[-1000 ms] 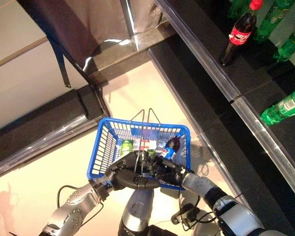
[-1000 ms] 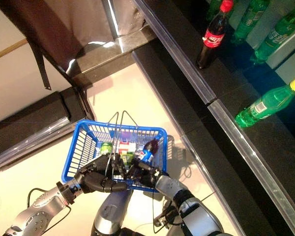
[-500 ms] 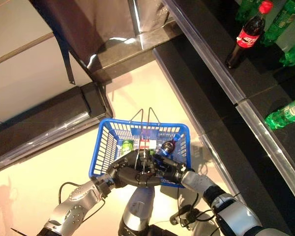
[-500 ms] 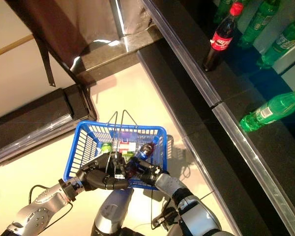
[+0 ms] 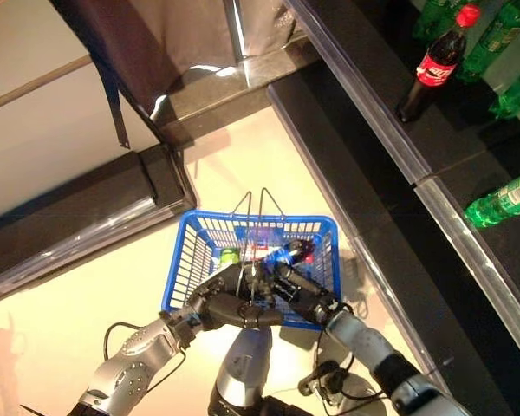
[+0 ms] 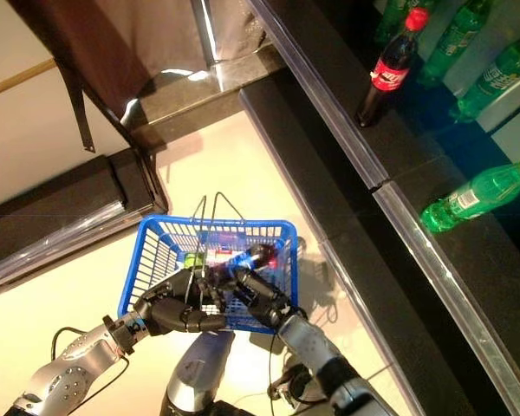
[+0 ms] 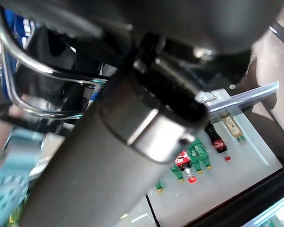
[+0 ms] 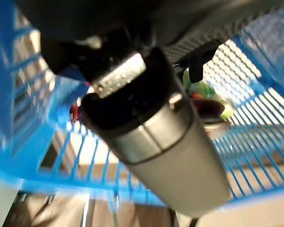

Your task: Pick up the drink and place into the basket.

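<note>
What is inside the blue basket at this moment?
The blue basket holds a dark drink bottle, released by the right robot hand, plus a green item. The robot hands and wire handles cover whatever else is on the bottom.

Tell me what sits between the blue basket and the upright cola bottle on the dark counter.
In the left eye view, pale floor and the counter's metal-edged rim separate the blue basket from the cola bottle; no other object lies between them.
</note>
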{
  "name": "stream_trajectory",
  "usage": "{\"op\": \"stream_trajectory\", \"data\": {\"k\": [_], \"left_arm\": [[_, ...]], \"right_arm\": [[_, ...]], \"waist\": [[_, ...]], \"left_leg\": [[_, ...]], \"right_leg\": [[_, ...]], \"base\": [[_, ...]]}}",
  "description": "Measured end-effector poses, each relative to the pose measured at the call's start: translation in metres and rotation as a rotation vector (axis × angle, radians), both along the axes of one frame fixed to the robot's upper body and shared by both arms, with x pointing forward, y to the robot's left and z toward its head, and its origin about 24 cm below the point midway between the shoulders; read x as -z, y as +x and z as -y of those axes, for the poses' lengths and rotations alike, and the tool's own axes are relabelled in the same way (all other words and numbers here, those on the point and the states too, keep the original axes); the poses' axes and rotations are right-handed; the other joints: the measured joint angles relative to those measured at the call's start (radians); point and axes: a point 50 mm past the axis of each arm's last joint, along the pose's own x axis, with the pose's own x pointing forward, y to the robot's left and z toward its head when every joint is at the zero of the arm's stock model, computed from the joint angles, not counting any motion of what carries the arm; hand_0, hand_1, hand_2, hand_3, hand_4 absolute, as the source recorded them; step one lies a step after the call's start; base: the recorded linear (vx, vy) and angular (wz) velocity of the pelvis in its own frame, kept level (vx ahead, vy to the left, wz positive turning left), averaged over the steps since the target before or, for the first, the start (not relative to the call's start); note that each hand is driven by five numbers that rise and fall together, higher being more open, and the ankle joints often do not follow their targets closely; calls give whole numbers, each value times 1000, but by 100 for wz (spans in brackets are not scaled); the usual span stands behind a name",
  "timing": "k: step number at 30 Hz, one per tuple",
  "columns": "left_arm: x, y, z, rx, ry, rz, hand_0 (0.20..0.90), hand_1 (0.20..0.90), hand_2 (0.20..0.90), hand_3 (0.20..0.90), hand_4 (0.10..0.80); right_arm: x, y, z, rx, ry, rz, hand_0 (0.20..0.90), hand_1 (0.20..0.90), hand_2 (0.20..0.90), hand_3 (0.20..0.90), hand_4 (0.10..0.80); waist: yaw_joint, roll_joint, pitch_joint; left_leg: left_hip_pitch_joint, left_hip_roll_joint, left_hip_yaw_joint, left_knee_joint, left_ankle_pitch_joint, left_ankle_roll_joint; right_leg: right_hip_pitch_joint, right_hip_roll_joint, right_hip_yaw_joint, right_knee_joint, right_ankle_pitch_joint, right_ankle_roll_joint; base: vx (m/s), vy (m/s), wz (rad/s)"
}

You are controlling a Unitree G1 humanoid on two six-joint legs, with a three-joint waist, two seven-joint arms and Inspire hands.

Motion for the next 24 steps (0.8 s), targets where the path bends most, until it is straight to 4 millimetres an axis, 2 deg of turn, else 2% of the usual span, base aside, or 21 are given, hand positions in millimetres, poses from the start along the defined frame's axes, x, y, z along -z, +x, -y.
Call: {"op": "stream_trajectory", "data": {"k": [5, 9, 13, 16, 18, 21, 24], "left_arm": [[13, -4, -7, -111, -13, -21, 300, 300, 300, 200, 100], [22, -3, -13, -178, 42, -46, 300, 300, 300, 200, 100], [26, -5, -18, -224, 50, -44, 300, 300, 300, 200, 100], [32, -11, -26, -283, 61, -61, 300, 300, 300, 200, 100], [36, -13, -28, -336, 58, -68, 300, 300, 300, 200, 100], [46, -17, -35, -429, 65, -103, 300, 300, 300, 200, 100], [63, -28, -51, -559, 93, -156, 300, 300, 300, 200, 100]], "right_arm": [[-41, -5, -18, -65, 104, 221, 900, 900, 900, 900, 800], [-59, -5, -14, -113, 58, 341, 900, 900, 900, 900, 800], [-61, -12, -2, -116, 18, 367, 900, 900, 900, 900, 800], [-58, -24, 1, -139, 12, 378, 900, 900, 900, 900, 800], [-55, -32, 8, -147, 17, 382, 900, 900, 900, 900, 800], [-53, -43, 17, -158, 1, 401, 900, 900, 900, 900, 800], [-51, -54, 22, -183, -4, 443, 900, 900, 900, 900, 800]], "waist": [[-51, -48, -7], [-80, -69, -8], [-94, -72, -9], [-119, -83, -14], [-158, -95, -21], [-176, -109, -32], [-220, -127, -71]], "left_leg": [[-10, 10, 28, 1, -2, 3], [-8, 22, 52, 2, -5, 9], [-1, 32, 74, 1, -6, 14], [27, 39, 103, -5, -14, 25], [34, 44, 113, -15, -14, 26], [60, 59, 157, -42, -11, 30], [84, 68, 190, -71, -10, 31]], "right_leg": [[-13, 13, 25, -25, 23, 5], [-15, 29, 47, -61, 54, 5], [-15, 39, 58, -85, 75, 4], [0, 48, 94, -105, 87, 6], [0, 55, 106, -123, 101, 7], [1, 69, 143, -157, 124, 6], [4, 82, 175, -198, 148, 8]], "base": [[-30, -14, -17], [-56, 7, -18], [-3, 8, -15], [4, -6, -29], [3, -8, -19], [17, -13, -37], [27, -10, -37]]}}
